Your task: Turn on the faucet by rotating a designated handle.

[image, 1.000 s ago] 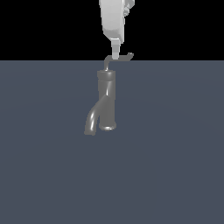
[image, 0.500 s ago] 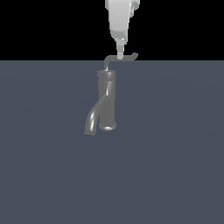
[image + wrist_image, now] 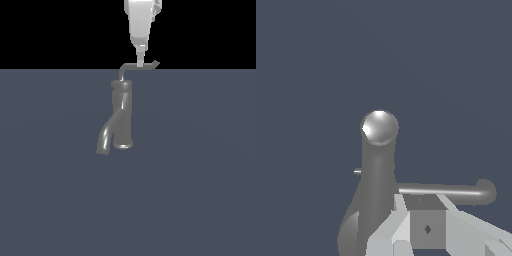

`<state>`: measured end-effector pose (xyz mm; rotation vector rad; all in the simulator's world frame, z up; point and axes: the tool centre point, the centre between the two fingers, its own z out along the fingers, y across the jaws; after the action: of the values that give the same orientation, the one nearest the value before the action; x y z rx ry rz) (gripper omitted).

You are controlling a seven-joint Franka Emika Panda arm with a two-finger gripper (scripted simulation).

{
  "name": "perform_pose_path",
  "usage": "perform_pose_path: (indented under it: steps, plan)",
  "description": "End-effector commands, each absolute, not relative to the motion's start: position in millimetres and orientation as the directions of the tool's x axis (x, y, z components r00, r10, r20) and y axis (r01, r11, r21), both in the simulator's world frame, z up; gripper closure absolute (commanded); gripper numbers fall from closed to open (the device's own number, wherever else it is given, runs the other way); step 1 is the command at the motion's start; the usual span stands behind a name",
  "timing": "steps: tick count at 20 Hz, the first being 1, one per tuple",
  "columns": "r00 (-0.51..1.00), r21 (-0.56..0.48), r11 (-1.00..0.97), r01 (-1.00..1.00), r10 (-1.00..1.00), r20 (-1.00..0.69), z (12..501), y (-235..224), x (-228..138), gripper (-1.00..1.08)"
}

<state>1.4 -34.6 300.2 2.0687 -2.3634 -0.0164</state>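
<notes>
Exterior view: the faucet (image 3: 121, 117) stands mid-surface (image 3: 200, 175); the handle (image 3: 139, 66) juts from its top, the gripper (image 3: 141, 60) down on it.
Wrist view: fingers (image 3: 401, 206) against the rod; spread or pinching, cannot tell.
Handling: likely stiff, slick metal; push near the upturned tip.

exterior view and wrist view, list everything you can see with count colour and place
faucet: 1, dark grey glossy, upright in the middle of the floor, with a curved spout branching off low toward the exterior view's left
handle: 1, dark grey thin rod, rises from the faucet top and runs toward the exterior view's right, ending in a small upturned tip
floor: 1, flat slate blue-grey, under the faucet, fills the lower part of the exterior view
gripper: 1, white, comes down from above with its fingertips at the handle's horizontal bar; open or shut cannot be told
</notes>
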Motion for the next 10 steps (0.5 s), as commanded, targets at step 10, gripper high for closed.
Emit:
perform_pose_path:
  steps: [10]
  plan:
    - [-0.159,0.000,0.159,-0.987,-0.987,-0.003,299.8,-56.8,29.3,1.08]
